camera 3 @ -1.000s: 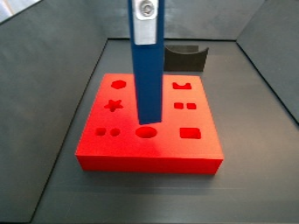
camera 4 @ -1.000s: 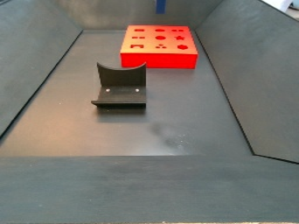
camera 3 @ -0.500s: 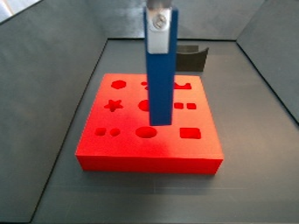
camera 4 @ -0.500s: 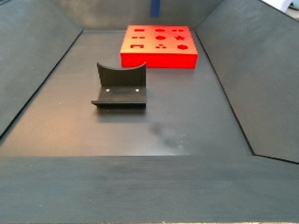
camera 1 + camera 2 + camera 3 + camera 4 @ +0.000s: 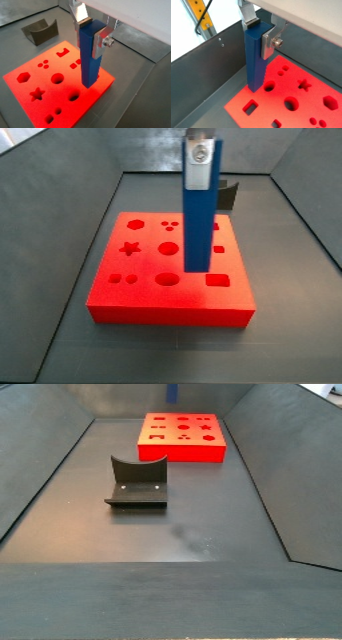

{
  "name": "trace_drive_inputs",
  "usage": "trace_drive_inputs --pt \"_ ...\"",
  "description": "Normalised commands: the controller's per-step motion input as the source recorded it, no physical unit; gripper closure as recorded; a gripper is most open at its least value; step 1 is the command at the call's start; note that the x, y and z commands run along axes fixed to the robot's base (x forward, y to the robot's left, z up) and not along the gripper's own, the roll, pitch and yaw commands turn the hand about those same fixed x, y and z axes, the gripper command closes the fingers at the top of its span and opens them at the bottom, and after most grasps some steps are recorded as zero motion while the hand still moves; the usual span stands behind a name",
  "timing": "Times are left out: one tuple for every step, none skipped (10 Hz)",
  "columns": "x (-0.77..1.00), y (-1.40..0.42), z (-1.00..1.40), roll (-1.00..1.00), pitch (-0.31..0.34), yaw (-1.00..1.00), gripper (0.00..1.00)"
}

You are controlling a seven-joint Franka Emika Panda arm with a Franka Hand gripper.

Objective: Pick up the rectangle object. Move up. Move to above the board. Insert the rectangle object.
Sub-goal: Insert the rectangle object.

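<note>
Hanging upright from the gripper [image 5: 90,31], the rectangle object [image 5: 90,57] is clamped at its upper end between the silver fingers [image 5: 102,39], seen in both wrist views [image 5: 256,55]. In a side view the bar [image 5: 198,218] is poised above the board [image 5: 140,298], its lower end over the right-hand part of the top face, near the rectangular cut-out [image 5: 218,281]; whether it touches cannot be told. The board's holes are all unfilled. The fixture [image 5: 136,482] stands on the floor, well apart from the board [image 5: 182,452].
</note>
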Motion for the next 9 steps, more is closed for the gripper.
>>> trace_drive_inputs --pt "1.00 -0.07 -0.06 0.26 0.021 0.00 1.00" --pt "1.00 0.04 -0.05 0.29 0.074 0.00 1.00" --pt "1.00 0.37 -0.17 0.25 0.130 0.06 1.00" --pt "1.00 0.36 -0.20 0.23 0.149 0.10 1.00" --pt "1.00 0.10 -0.17 0.19 0.140 0.00 1.00" --pt "1.00 -0.01 -0.19 0.15 0.096 0.00 1.00" --pt "1.00 -0.33 -0.20 0.14 0.044 0.00 1.00" --pt "1.00 -0.34 -0.22 0.14 0.043 0.00 1.00" --pt "1.00 -0.33 -0.25 0.16 0.053 0.00 1.00"
